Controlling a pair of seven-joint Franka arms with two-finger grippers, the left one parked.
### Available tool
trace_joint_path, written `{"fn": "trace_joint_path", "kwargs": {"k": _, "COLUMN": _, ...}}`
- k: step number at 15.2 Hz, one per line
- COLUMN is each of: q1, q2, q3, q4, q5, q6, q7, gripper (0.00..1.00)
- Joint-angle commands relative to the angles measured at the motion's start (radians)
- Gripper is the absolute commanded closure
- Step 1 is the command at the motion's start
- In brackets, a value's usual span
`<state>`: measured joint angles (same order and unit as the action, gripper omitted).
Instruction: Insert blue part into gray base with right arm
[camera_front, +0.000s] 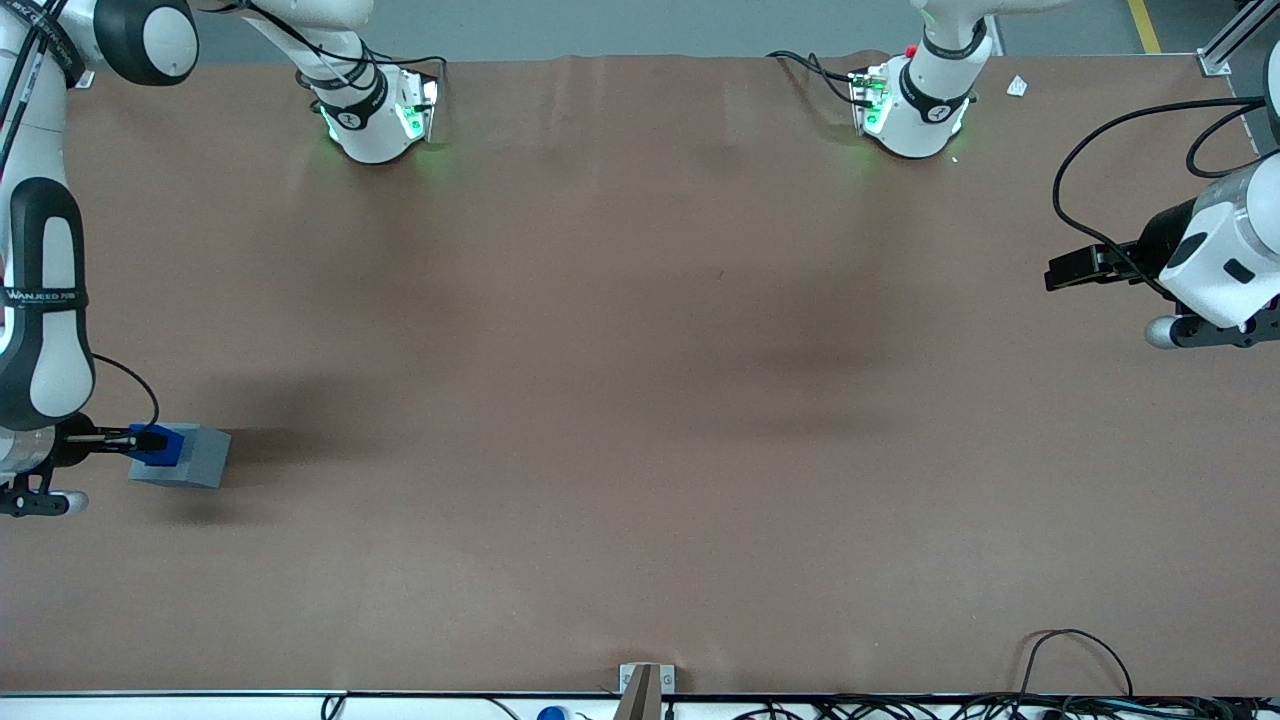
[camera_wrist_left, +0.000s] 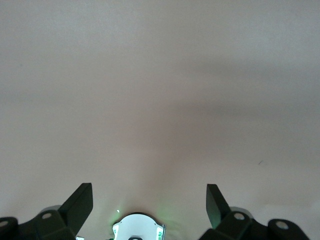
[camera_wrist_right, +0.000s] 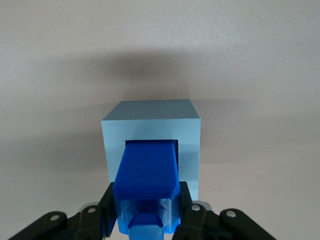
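Tool (camera_wrist_right: 147, 212) clamped on blue part (camera_wrist_right: 147, 175), its lower end hidden inside gray base (camera_wrist_right: 150, 117) recess

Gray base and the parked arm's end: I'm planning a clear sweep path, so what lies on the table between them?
Nothing: past the gray base, where the gripper holds the blue part, the front view shows bare brown table.

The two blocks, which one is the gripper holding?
The blue part, the smaller block, clamped in the gripper with its end in the recess of the gray base, which rests on the table.
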<state>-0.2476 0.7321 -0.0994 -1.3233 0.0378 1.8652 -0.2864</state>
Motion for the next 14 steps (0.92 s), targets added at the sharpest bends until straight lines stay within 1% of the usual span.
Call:
{"fn": "trace_joint_path", "kwargs": {"k": 1, "q1": -0.007, "q2": 0.020, "q3": 0.007, "q4": 0.016, "q5": -0.015, "q6": -0.005, "q7": -0.019, "gripper": 0.70}}
{"fn": "trace_joint_path", "kwargs": {"k": 2, "q1": -0.006, "q2": 0.018, "q3": 0.007, "q4": 0.016, "q5": -0.015, "q6": -0.001, "q7": -0.014, "gripper": 0.21}}
{"fn": "trace_joint_path", "kwargs": {"k": 3, "q1": -0.015, "q2": 0.018, "q3": 0.009, "q4": 0.016, "q5": -0.012, "q6": 0.000, "q7": -0.020, "gripper": 0.01}}
{"fn": "trace_joint_path", "kwargs": {"k": 8, "q1": -0.004, "q2": 0.006, "q3": 0.010, "q4": 0.026, "q5": -0.015, "q6": -0.011, "q7": -0.013, "gripper": 0.00}}
{"fn": "trace_joint_path", "kwargs": {"k": 10, "q1": 0.013, "q2": -0.051, "q3": 0.015, "q4": 0.026, "q5": -0.012, "q6": -0.021, "q7": -0.013, "gripper": 0.00}}
{"fn": "trace_joint_path", "kwargs": {"k": 14, "q1": 0.076, "q2": -0.195, "q3": 0.017, "q4": 0.026, "q5": 0.002, "q6": -0.136, "q7": -0.005, "gripper": 0.00}}
